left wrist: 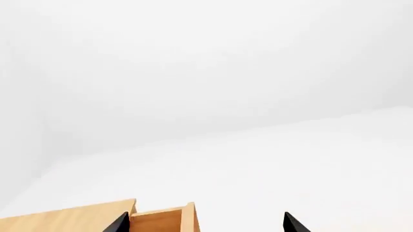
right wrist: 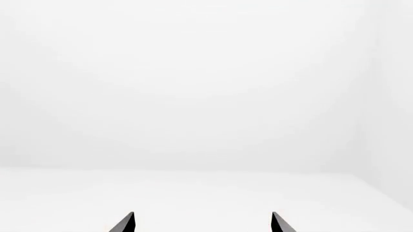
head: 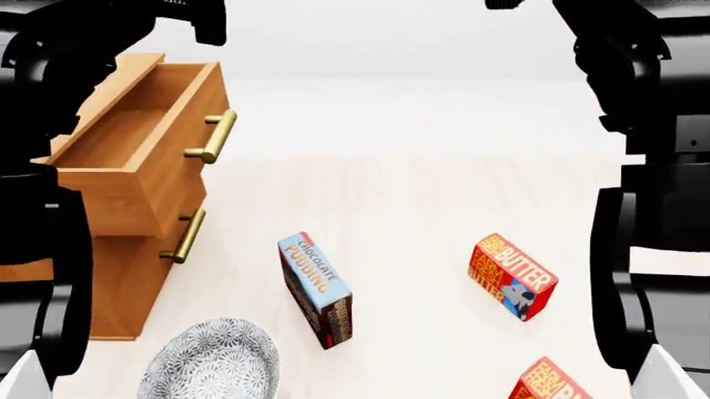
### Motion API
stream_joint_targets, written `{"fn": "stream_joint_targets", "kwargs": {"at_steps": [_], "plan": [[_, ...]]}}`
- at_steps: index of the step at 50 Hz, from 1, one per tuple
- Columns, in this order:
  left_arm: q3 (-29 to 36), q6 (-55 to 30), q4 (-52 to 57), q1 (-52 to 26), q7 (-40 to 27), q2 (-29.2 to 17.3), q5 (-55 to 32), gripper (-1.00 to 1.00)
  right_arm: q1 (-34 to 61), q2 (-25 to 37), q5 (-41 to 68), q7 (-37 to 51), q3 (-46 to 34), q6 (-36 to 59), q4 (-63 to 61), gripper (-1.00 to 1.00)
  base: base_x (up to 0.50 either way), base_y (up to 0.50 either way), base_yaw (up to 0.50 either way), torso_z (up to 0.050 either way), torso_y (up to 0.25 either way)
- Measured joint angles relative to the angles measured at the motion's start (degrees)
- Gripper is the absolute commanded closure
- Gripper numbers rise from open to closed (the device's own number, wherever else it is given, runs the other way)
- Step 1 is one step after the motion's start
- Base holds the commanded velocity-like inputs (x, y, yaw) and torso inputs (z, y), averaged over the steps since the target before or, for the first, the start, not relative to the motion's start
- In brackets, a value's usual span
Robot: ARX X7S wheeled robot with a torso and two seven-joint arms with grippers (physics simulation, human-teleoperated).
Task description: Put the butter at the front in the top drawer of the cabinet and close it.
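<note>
The honey-brown cabinet [head: 122,283] stands at the left, and its top drawer [head: 133,141] is pulled out and empty, brass handle [head: 213,137] facing the table's middle. Two red-orange butter cartons lie at the right. One butter carton [head: 513,276] is mid-table; the other butter carton [head: 549,382] is nearest me, cut off by the picture's lower edge. Raised high over the cabinet, my left gripper [left wrist: 205,224] is open, with the drawer's corner [left wrist: 161,221] below one fingertip. My right gripper [right wrist: 202,223] is open too, high up, facing blank white wall. Neither holds anything.
A blue-topped chocolate pudding box [head: 316,287] lies between the cabinet and the butter cartons. A patterned grey bowl [head: 211,362] sits near the front, below the cabinet. The lower drawer's handle [head: 183,237] shows its drawer shut. My black arms [head: 638,166] frame both sides.
</note>
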Motion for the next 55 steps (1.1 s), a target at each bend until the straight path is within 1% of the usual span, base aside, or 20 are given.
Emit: {"fn": "stream_joint_targets", "kwargs": {"at_steps": [20, 38, 46, 55], "plan": [[7.03, -7.92, -9.46, -4.83, 4.54, -1.77, 0.92, -1.00, -1.37, 0.52, 0.48, -0.32, -0.58, 0.48, -0.67, -1.00, 0.00, 0.00, 0.00, 0.000, 0.000], [6.91, -13.33, -15.70, -7.39, 5.77, -2.05, 0.10, -1.00, -2.19, 0.87, 0.85, -0.72, -1.50, 1.60, -1.96, -1.00, 0.00, 0.00, 0.00, 0.000, 0.000], [6.96, -13.61, -18.14, -7.38, 6.06, -1.88, -0.10, -1.00, -2.25, 0.82, 0.93, -0.92, -1.93, 1.53, -1.68, -1.00, 0.00, 0.00, 0.00, 0.000, 0.000], [7.09, -12.10, -22.05, -7.64, 6.25, -1.30, -0.03, -1.00, -2.48, 0.75, 1.08, -1.09, -2.33, 1.44, -1.53, -1.00, 0.00, 0.00, 0.00, 0.000, 0.000]]}}
